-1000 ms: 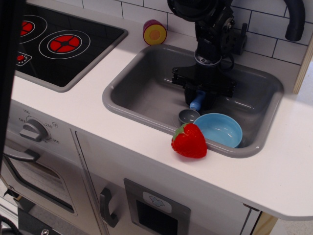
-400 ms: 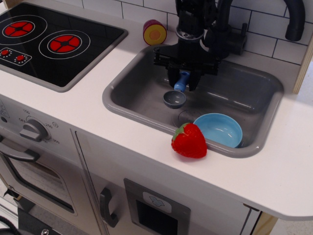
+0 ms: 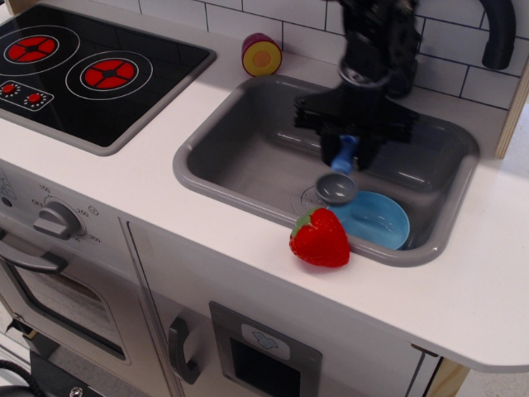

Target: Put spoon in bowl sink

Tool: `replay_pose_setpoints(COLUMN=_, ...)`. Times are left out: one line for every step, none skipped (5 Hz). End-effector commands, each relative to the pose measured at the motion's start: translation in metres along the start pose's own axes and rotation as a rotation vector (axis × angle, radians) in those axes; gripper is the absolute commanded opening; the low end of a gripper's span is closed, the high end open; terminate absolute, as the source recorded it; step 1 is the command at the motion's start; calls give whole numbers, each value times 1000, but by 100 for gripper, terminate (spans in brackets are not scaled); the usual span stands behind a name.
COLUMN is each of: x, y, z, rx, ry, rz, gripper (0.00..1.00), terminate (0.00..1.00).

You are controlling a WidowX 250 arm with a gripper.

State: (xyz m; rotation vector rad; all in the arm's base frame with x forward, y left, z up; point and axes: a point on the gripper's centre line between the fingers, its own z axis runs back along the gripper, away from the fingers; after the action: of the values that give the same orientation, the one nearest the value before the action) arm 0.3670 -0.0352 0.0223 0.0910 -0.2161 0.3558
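My gripper (image 3: 350, 149) is shut on the blue handle of the spoon (image 3: 339, 180) and holds it in the air over the grey sink (image 3: 248, 149). The spoon's dark-grey cup head hangs just above the left rim of the light-blue bowl (image 3: 376, 222). The bowl lies in the sink's front right corner. The black arm rises from the gripper toward the tiled wall.
A red toy strawberry (image 3: 320, 238) sits on the white counter at the sink's front rim, apart from the bowl. A yellow and purple toy (image 3: 261, 55) stands behind the sink. The black stovetop (image 3: 83, 70) is at the left. A dark faucet (image 3: 501, 33) is at the top right.
The gripper lifted the spoon from the sink floor, swung left, and has now moved right and forward. The spoon head now hangs by the bowl's left rim.
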Motion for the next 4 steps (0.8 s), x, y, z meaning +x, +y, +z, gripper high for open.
replay_pose_setpoints(x=-5, y=-18, z=17, rx=-16, ry=-132, rz=54, gripper=0, terminate=0)
replay_pose_setpoints(x=-5, y=-22, z=16, rx=0, ry=-165, rz=77, gripper=100, terminate=0)
replay_pose_setpoints(x=-6, y=-24, z=16, rx=-21, ry=-148, rz=95, gripper=100, terminate=0)
replay_pose_setpoints(x=-11, y=-27, z=24, rx=-53, ry=-132, rz=101, gripper=100, terminate=0)
